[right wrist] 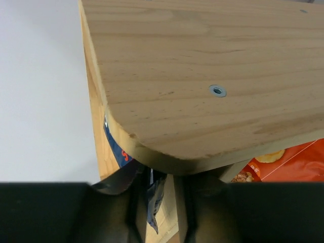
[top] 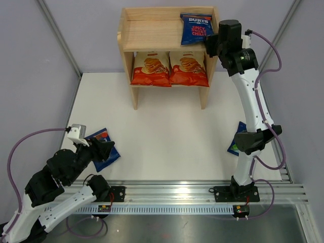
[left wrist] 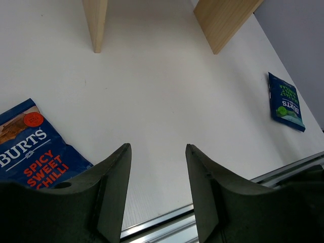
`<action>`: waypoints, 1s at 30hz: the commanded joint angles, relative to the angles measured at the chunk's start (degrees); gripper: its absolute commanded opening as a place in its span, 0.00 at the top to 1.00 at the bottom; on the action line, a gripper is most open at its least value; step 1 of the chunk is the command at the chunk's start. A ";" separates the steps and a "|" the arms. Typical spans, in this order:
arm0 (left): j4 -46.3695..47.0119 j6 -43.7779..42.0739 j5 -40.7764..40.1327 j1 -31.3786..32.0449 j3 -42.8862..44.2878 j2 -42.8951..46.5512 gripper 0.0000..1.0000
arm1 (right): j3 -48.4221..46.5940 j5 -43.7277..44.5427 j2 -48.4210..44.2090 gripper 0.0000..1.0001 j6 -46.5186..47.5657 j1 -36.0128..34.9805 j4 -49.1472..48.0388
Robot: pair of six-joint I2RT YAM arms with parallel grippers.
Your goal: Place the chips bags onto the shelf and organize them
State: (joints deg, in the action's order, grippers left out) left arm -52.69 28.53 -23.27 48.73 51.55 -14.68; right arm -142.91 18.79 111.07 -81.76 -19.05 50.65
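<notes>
Left jaws: about half open, nothing in them, low over the white table [top: 167,126] at lower left of the top view.
Right jaws: narrowed, at the right side panel of the light unpainted wooden two-tier shelf [top: 152,30], upper centre. The wrist view shows a strip of dark blue foil between them; can't tell if it's clamped or just passing through.

Shelf contents:
- Top tier: one glossy dark blue "Burts" bag with red "Spicy Sweet Chilli" lettering [top: 196,28], at the right end, skewed.
- Lower tier: left cream-and-red-orange glossy chips bag [top: 150,68] and right cream-and-red-orange glossy chips bag [top: 189,68], side by side, touching, filling the width between the side panels.

On the table:
- Second dark blue red-lettered "Burts" bag [left wrist: 30,152], flat, lower left, partly under the left arm [top: 61,172].
- Dark blue green-labelled "Burts" bag [left wrist: 286,101], flat at right, mostly hidden behind the right arm [top: 250,96] in the top view.
- Both are well apart from the shelf.

Grooved aluminium rail [top: 177,192] along the near table edge. Shelf wood is pale with visible grain, a rounded panel corner and countersunk screws.
</notes>
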 commanded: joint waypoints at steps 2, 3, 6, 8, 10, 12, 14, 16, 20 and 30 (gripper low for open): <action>2.41 -0.32 -0.38 0.14 -0.31 0.61 0.50 | 3.07 -0.86 -4.18 0.63 1.60 0.33 -3.28; 2.41 -0.23 -0.38 0.22 -0.22 0.70 0.50 | 3.25 -0.77 -5.15 0.59 1.95 0.33 -3.19; 2.32 -0.23 -0.55 0.14 -0.22 0.79 0.50 | 3.08 0.10 -6.56 0.47 3.26 0.24 -1.62; 2.15 0.03 -1.08 0.14 -0.13 1.14 0.50 | 3.25 0.72 -7.52 0.37 4.40 0.41 0.66; 2.06 0.29 -1.43 0.14 -0.13 1.40 0.50 | 4.13 0.81 -8.76 0.29 5.38 0.42 1.29; 1.80 0.47 -1.96 0.14 0.04 1.14 0.49 | 6.93 0.55 -10.77 0.19 6.86 0.33 0.59; 1.45 0.91 -2.66 0.14 0.22 0.62 0.41 | 10.70 -0.50 -12.53 0.16 8.10 0.42 -1.51; 1.10 0.91 -3.01 0.14 0.66 -0.96 0.21 | 13.00 -2.69 -15.52 0.12 11.26 0.50 -3.18; 0.39 1.00 -3.01 0.14 1.53 -3.60 0.01 | 19.93 -9.44 -21.40 0.01 20.48 0.94 -8.80; 1.09 -0.23 0.50 0.14 2.33 -9.84 0.01 | 53.67 -9.73 -48.64 0.01 55.44 2.43 -0.83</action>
State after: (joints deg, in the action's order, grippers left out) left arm -53.47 29.76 -24.25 48.73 51.79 -21.82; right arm -96.60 8.51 67.00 -41.01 -17.80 45.21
